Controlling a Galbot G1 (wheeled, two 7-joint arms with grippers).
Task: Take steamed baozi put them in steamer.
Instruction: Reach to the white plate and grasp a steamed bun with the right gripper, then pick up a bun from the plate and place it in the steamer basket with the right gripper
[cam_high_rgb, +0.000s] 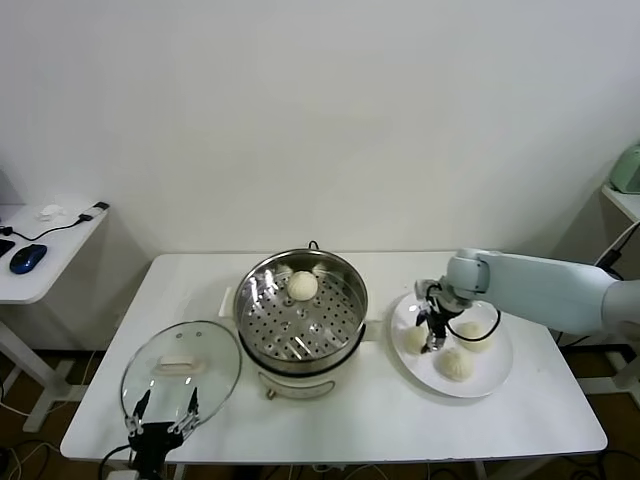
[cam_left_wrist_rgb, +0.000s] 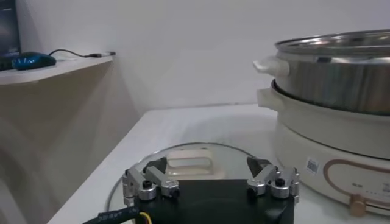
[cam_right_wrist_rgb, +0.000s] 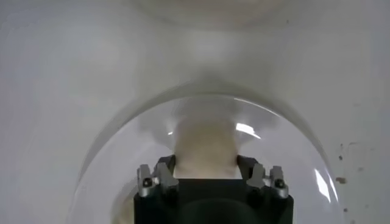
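right gripper (cam_high_rgb: 432, 335): fingers pinching a baozi (cam_right_wrist_rgb: 205, 146) on plate (cam_high_rgb: 497, 372)
left gripper (cam_high_rgb: 160, 420): fingers spread, over glass lid (cam_high_rgb: 180, 370)
steamer (cam_high_rgb: 300, 315): one bun (cam_high_rgb: 303, 285) inside

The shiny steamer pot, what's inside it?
Inside the round shiny steel steamer sits one cream-white round baozi on the holey metal tray, near the far wall. Whatever lies beneath the tray is hidden.
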